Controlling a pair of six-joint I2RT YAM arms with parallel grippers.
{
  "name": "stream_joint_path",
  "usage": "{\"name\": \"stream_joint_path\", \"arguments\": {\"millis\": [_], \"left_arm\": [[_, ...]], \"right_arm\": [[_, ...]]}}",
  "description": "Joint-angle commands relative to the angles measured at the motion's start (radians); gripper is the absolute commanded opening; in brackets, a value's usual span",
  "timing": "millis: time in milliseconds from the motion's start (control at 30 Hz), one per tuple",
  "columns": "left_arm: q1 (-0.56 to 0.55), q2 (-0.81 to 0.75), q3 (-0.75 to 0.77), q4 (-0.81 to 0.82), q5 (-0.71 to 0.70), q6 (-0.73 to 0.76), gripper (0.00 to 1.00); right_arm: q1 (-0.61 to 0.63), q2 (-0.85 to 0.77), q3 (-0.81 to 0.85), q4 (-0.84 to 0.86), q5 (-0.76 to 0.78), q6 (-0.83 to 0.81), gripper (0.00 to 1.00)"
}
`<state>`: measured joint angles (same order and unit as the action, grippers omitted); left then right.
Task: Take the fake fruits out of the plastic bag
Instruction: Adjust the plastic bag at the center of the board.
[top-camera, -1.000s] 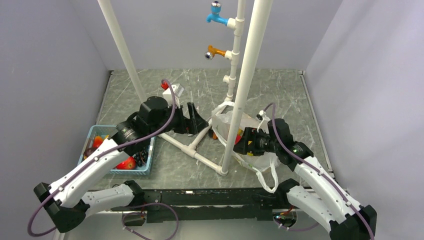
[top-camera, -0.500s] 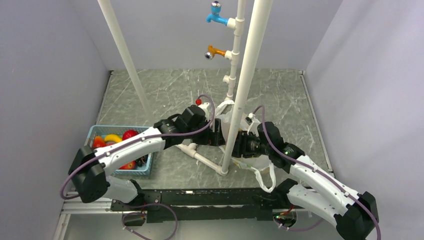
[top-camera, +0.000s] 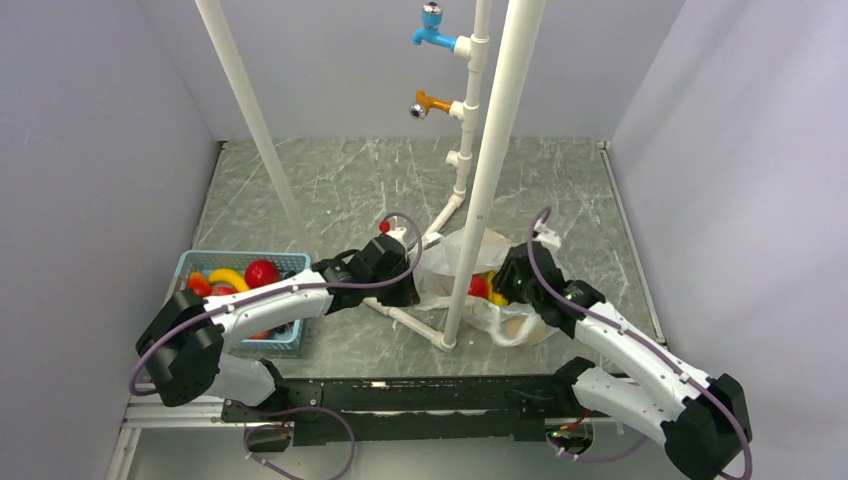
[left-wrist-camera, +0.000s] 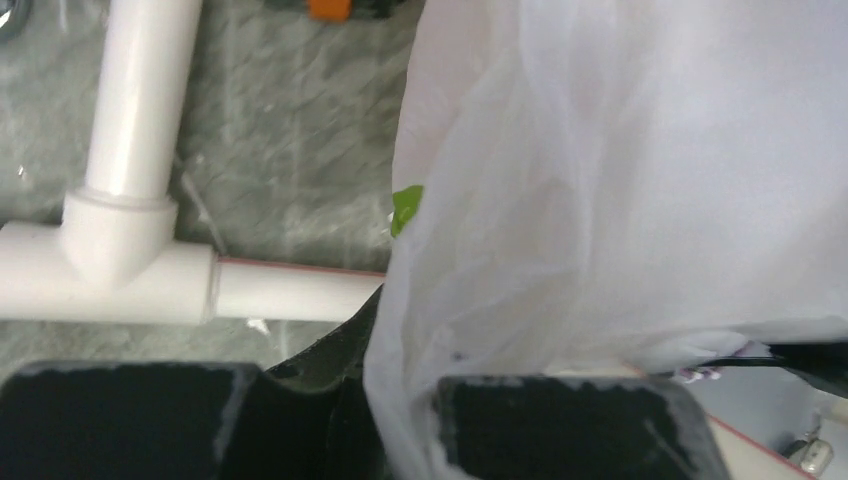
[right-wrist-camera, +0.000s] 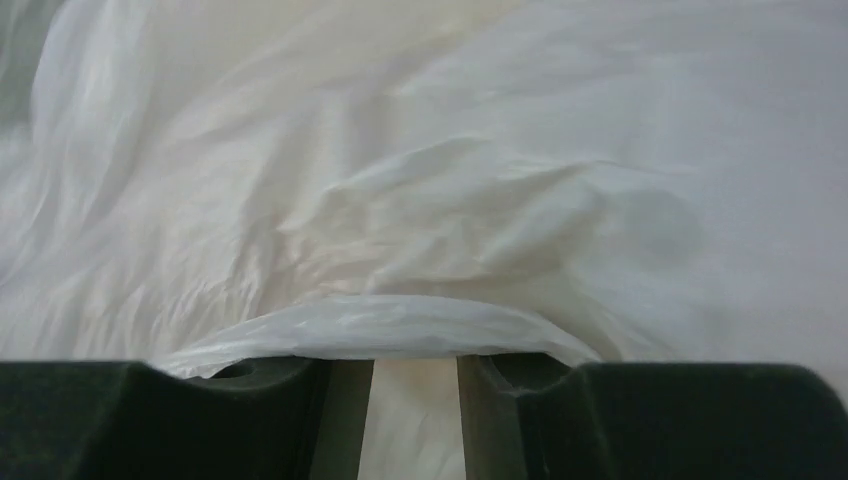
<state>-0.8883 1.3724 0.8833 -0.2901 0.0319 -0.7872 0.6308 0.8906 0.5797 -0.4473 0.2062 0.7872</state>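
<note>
Tearing looms if both pull: left gripper is nearly shut on bag; right gripper (right-wrist-camera: 415, 372) is part open, straddling its film.

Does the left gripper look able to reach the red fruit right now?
Probably not: the left gripper faces the outside of the plastic bag, film between it and the red fruit.

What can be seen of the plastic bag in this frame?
The plastic bag is thin, translucent white, crumpled film, slumped on the marble-look table, partly behind the upright white pipe. Its mouth gapes upward, showing a red fruit and a yellow fruit inside. Film runs between the left gripper's fingers and drapes over the right gripper's fingertips; whether either pinches is unclear.
</note>
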Motion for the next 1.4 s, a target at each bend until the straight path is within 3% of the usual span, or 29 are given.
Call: {"name": "stream_joint_path", "arguments": {"millis": [0,67,167,300,400,500,567,667,767,933,1067,1233,1367], "left_arm": [[-0.002,-0.017,-0.060,0.036,-0.029,-0.039,0.16],[-0.002,-0.016,-0.070,0.026,-0.029,-0.036,0.15],[-0.005,-0.033,-0.072,0.020,-0.051,-0.016,0.15],[-0.005,-0.054,-0.054,0.006,-0.063,0.007,0.19],[-0.005,-0.074,-0.038,-0.004,-0.043,0.024,0.41],[-0.006,-0.115,-0.021,-0.032,-0.014,0.053,0.64],[-0.008,-0.154,-0.004,-0.072,-0.018,0.078,0.74],[-0.006,-0.242,0.021,-0.155,-0.029,0.109,0.81],[-0.007,-0.338,0.040,-0.196,-0.020,0.127,0.77],[-0.007,-0.454,0.028,-0.099,0.104,0.080,0.53],[-0.007,-0.451,0.002,0.015,0.192,0.024,0.38],[-0.011,-0.431,-0.043,0.102,0.216,-0.028,0.52],[-0.030,-0.355,-0.037,0.258,0.215,0.004,0.45]], "right_arm": [[-0.157,0.037,0.069,-0.030,0.273,0.009,0.35],[-0.181,0.022,0.085,0.023,0.239,-0.077,0.35],[-0.177,0.010,0.122,0.065,0.047,-0.235,0.40],[-0.148,-0.031,0.096,0.061,-0.166,-0.294,0.48],[-0.131,-0.080,0.050,0.070,-0.336,-0.308,0.63],[-0.114,-0.079,0.048,0.033,-0.398,-0.292,0.66],[-0.100,-0.078,0.044,0.025,-0.411,-0.286,0.66],[-0.085,-0.080,0.037,0.025,-0.420,-0.279,0.66],[-0.079,-0.056,0.030,0.035,-0.437,-0.276,0.64],[-0.060,-0.016,0.015,0.083,-0.458,-0.254,0.58],[-0.044,0.002,0.020,0.114,-0.426,-0.239,0.57],[-0.037,0.024,0.024,0.146,-0.424,-0.221,0.56],[-0.022,0.034,0.014,0.167,-0.424,-0.210,0.55]]}}
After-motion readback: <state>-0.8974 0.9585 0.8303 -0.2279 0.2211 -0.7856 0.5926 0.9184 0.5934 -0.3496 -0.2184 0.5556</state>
